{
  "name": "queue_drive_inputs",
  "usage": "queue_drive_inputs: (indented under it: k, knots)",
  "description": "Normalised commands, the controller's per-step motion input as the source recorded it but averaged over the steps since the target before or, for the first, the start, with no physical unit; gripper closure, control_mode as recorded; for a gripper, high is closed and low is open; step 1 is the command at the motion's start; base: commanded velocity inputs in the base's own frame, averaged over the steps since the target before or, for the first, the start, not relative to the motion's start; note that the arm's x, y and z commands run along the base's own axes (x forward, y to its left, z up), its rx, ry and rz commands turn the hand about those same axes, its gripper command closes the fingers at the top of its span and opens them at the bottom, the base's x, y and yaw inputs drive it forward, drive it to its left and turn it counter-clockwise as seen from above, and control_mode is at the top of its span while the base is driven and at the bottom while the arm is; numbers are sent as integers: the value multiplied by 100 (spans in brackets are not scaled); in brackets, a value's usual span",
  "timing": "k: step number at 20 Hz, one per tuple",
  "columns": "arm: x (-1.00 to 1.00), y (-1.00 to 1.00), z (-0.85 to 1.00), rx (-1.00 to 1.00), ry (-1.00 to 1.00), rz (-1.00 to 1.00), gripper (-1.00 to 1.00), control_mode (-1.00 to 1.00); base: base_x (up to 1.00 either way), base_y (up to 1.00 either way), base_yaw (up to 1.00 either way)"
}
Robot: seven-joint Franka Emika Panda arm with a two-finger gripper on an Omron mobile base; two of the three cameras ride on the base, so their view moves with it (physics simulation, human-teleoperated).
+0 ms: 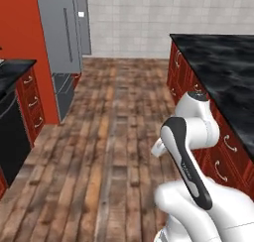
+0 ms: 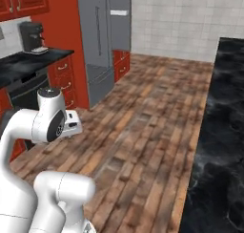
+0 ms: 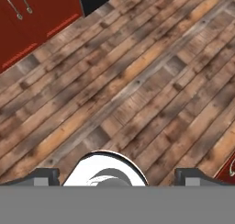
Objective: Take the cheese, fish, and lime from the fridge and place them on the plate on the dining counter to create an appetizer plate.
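Hand view: end effector (image 3: 117,176) points down at the wooden floor (image 3: 137,81), jaws wide apart, empty. Arm folded low over the base, fridge (image 2: 97,41) well ahead.

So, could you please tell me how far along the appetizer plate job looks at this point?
Nothing looks done yet. The fridge stands across the wooden floor with its doors shut, and the visible stretch of the dining counter carries no food. The hand is open, holds nothing and points down at the floorboards. Still left: reaching the fridge, opening it, and bringing cheese, fish and lime to the plate.
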Motion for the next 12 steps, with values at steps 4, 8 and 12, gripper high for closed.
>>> queue_drive_inputs:
  k: [4, 8, 12]
  knots:
    - [0, 0, 0, 0, 0, 0, -100, 100, 100, 1, -38]
    - [0, 0, 0, 0, 0, 0, -100, 100, 100, 23, -32]
    - [0, 0, 0, 0, 0, 0, -100, 100, 100, 24, -16]
